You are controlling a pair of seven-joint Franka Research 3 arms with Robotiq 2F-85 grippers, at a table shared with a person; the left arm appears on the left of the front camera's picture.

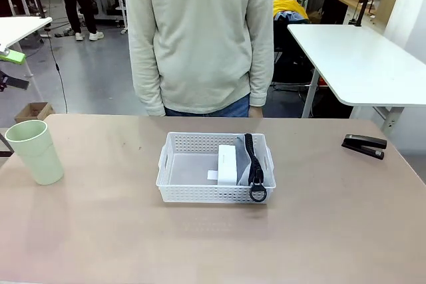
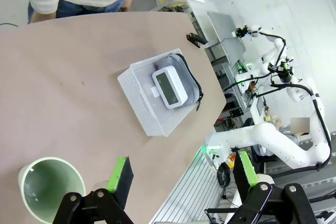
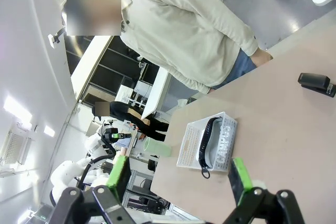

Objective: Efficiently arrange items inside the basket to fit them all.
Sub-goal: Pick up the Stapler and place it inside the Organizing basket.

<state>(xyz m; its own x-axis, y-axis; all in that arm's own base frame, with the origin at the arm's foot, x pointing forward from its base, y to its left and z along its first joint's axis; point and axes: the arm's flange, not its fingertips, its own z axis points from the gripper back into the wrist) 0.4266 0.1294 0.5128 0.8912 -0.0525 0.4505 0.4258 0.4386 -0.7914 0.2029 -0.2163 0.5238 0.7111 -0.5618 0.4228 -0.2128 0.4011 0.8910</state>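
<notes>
Tan surface, cup (image 1: 36,151) by the left edge looks light but slick, I'd pinch its rim; left fingers (image 2: 118,174) and right fingers (image 3: 118,174) both spread, empty.

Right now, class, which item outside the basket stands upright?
The pale green cup, mouth up on the robot's left; the black stapler lies flat on its right.

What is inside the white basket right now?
The small white device and the grey pouch share one end, the pouch's black strap hanging over the rim. The basket floor beside them is bare.
</notes>
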